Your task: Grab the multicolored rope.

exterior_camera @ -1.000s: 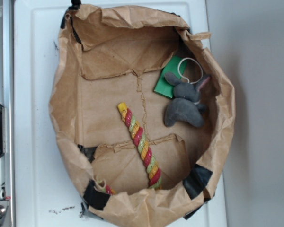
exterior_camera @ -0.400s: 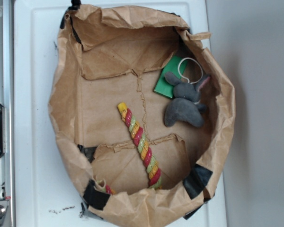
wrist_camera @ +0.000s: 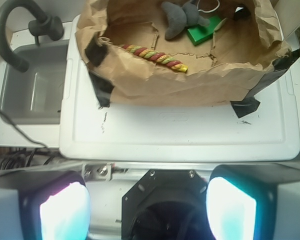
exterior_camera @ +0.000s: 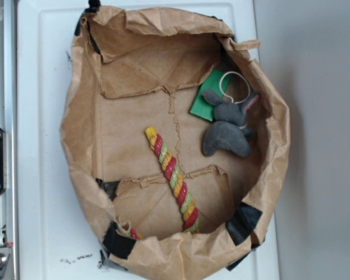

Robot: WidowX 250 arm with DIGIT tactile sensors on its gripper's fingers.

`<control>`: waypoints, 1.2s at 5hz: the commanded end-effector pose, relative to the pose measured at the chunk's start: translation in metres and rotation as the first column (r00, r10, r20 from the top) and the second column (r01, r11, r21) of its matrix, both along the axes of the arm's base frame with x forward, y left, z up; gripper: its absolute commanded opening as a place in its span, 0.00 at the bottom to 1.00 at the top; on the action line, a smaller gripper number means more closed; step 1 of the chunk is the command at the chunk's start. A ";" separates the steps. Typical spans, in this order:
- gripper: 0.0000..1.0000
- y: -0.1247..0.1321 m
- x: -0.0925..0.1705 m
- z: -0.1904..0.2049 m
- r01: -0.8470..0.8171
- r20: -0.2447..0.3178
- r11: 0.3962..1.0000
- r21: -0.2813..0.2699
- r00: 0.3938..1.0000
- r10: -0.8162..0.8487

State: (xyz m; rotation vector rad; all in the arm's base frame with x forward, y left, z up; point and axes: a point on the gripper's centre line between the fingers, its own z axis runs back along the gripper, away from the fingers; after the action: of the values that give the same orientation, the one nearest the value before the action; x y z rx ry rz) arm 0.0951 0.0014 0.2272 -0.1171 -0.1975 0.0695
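Note:
The multicolored rope (exterior_camera: 172, 172) is a thick twist of red, yellow and pale green strands. It lies diagonally on the floor of a rolled-down brown paper bag (exterior_camera: 76, 116), its yellow tip pointing up-left. In the wrist view the rope (wrist_camera: 155, 56) rests far ahead, inside the bag (wrist_camera: 140, 85). My gripper (wrist_camera: 147, 210) hangs well short of the bag, over the robot's black base. It is open, its two pads wide apart with nothing between them. The exterior view does not show the gripper.
A grey plush toy (exterior_camera: 227, 131) lies right of the rope, beside a green block (exterior_camera: 205, 102) and a thin white string loop (exterior_camera: 221, 87). The bag sits on a white plastic top (exterior_camera: 41, 175). A grey sink (wrist_camera: 32, 90) with a dark faucet (wrist_camera: 10, 30) is at the left.

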 end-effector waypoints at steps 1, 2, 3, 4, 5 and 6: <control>1.00 0.003 0.004 0.001 -0.008 0.002 1.000 0.004 1.000 0.008; 1.00 0.003 0.004 0.001 -0.008 0.002 1.000 0.004 1.000 0.008; 1.00 -0.022 0.046 -0.004 -0.039 -0.018 0.999 -0.008 0.999 0.039; 1.00 -0.044 0.090 -0.011 0.000 0.011 1.000 -0.028 1.000 0.000; 1.00 -0.048 0.124 -0.023 0.075 0.003 0.996 -0.055 0.997 -0.075; 1.00 -0.037 0.170 -0.045 0.132 -0.009 0.989 -0.060 0.991 -0.133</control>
State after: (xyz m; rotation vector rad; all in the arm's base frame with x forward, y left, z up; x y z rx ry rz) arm 0.2583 -0.0361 0.1682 -0.1948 -0.1130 -0.0706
